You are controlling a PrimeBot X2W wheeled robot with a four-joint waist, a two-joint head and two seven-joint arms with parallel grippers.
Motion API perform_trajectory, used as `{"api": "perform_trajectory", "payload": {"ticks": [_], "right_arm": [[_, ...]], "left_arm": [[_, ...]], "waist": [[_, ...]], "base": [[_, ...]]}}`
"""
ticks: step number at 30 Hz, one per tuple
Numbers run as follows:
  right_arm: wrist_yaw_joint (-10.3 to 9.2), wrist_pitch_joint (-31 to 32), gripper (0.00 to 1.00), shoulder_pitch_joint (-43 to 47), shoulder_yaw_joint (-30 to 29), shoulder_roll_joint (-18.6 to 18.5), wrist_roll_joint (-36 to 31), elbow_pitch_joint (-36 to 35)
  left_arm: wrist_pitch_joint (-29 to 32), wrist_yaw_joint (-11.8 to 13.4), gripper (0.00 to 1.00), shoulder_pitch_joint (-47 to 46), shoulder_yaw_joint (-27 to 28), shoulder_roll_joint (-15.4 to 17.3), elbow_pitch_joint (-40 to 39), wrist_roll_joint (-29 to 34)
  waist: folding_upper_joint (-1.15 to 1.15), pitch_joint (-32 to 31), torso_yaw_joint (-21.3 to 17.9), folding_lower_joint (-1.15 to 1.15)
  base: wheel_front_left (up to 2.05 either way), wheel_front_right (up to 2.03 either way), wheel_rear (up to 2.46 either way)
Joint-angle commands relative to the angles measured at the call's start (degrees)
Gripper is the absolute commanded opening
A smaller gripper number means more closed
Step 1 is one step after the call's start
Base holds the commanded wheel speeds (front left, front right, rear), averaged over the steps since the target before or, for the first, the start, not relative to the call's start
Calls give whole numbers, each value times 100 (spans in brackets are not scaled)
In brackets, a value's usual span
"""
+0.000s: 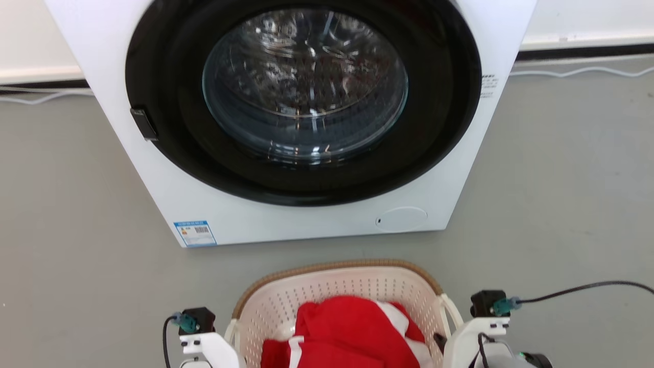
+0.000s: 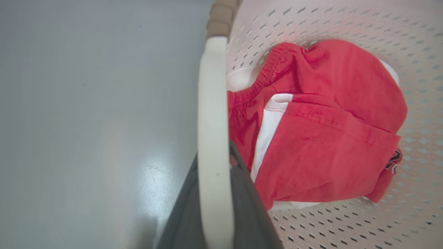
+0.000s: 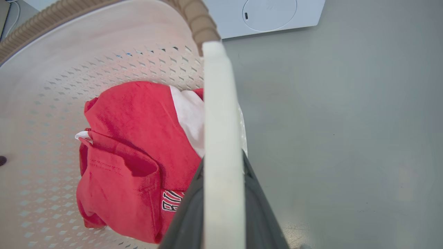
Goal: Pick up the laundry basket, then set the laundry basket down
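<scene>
The laundry basket (image 1: 327, 289) is cream-white and perforated with a brown woven-look rim (image 1: 337, 265). It stands at the bottom of the head view, between my two wrists. A red and white garment (image 1: 352, 327) lies inside it. In the left wrist view my left gripper (image 2: 214, 157) is shut on the basket's white loop handle (image 2: 211, 103), one dark finger on each side. My right gripper (image 3: 223, 162) grips the other handle (image 3: 218, 97) the same way. Whether the basket's base touches the floor is hidden.
A white front-loading washing machine (image 1: 306, 225) with its round glass door (image 1: 304, 87) closed stands just beyond the basket. Grey floor (image 1: 562, 179) spreads to both sides. A pale cable (image 1: 577, 71) runs along the wall's base, and a black lead (image 1: 577, 289) trails from my right wrist.
</scene>
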Motion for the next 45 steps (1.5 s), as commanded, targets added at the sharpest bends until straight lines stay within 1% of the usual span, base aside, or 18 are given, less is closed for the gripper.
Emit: {"api": "perform_trajectory", "payload": {"ticks": [1,6,13,45], "right_arm": [[42,66,0,112,169,-4,67,-23],[42,297,0,173,360,-12,228,-28],[42,387,0,192,512,-56,392,-75],[42,207,0,75,1162,-91,1005,-35]], "left_arm": [[19,-14,0,-20,90,160,4,-52],[270,-14,0,94,37,147,44,-113],[354,-14,0,103,14,140,66,-148],[260,-11,0,61,24,132,98,-278]], "waist": [[0,-184,5,0],[0,-312,-11,0],[0,-349,-3,0],[0,-255,-44,0]], "base": [[0,0,0],[0,0,0],[0,0,0],[0,0,0]]}}
